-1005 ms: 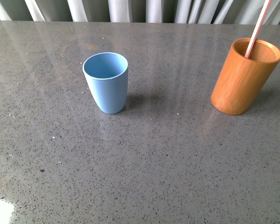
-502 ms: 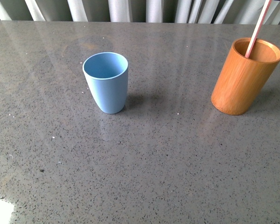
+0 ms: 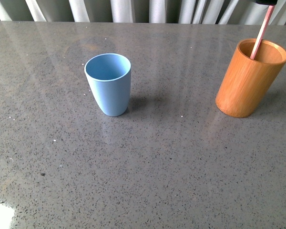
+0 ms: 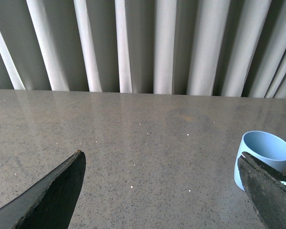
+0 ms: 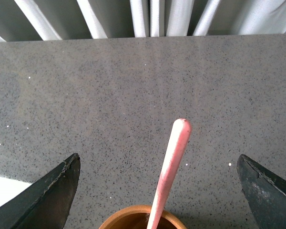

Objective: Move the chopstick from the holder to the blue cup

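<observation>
The chopstick (image 3: 260, 37) stands in the holder (image 3: 249, 81), leaning against its far rim with its pink shaft rising well above it. The holder sits upright at the right of the grey speckled tabletop (image 3: 157, 162). The blue cup (image 3: 108, 85) stands upright and empty, well apart from the holder, off to the left. The right gripper (image 5: 158, 157) hangs over the holder with its fingers (image 5: 50, 193) spread wide. In its wrist view the chopstick's rounded tip lies between them, touching neither, with the holder's rim just showing below. In the front view only a dark bit of that gripper shows, at the top edge by the chopstick's upper end. The left gripper (image 4: 162, 155) is out of the front view. Its own camera shows its fingers (image 4: 50, 198) spread wide too, holding nothing above bare tabletop, with the cup close beside one finger. A pleated grey curtain (image 4: 164, 45) hangs behind the table's far edge.
</observation>
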`<state>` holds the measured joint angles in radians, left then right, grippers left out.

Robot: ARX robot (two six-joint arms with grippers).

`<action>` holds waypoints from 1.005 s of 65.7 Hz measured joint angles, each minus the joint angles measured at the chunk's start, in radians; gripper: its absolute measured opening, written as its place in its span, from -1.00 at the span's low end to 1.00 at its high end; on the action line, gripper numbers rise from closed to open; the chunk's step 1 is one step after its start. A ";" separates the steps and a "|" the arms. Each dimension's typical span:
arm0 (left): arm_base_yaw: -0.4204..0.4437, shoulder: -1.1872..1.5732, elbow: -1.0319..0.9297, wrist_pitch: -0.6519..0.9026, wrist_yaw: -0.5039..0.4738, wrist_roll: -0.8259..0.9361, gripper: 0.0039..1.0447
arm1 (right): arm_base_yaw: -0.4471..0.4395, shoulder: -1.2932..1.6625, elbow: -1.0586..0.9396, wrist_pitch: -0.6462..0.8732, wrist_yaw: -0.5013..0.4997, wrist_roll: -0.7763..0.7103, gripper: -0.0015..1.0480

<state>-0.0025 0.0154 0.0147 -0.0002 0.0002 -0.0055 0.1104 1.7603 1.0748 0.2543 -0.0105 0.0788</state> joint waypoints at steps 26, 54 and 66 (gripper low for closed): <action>0.000 0.000 0.000 0.000 0.000 0.000 0.83 | 0.004 0.046 0.031 -0.008 0.007 0.000 0.83; 0.000 0.000 0.000 0.000 0.000 0.000 0.83 | 0.004 0.076 0.055 -0.005 0.006 0.006 0.74; 0.000 0.000 0.000 0.000 0.000 0.000 0.83 | 0.006 0.082 0.062 0.000 0.007 0.007 0.58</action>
<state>-0.0025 0.0154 0.0147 -0.0002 0.0002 -0.0055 0.1162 1.8423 1.1366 0.2539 -0.0036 0.0860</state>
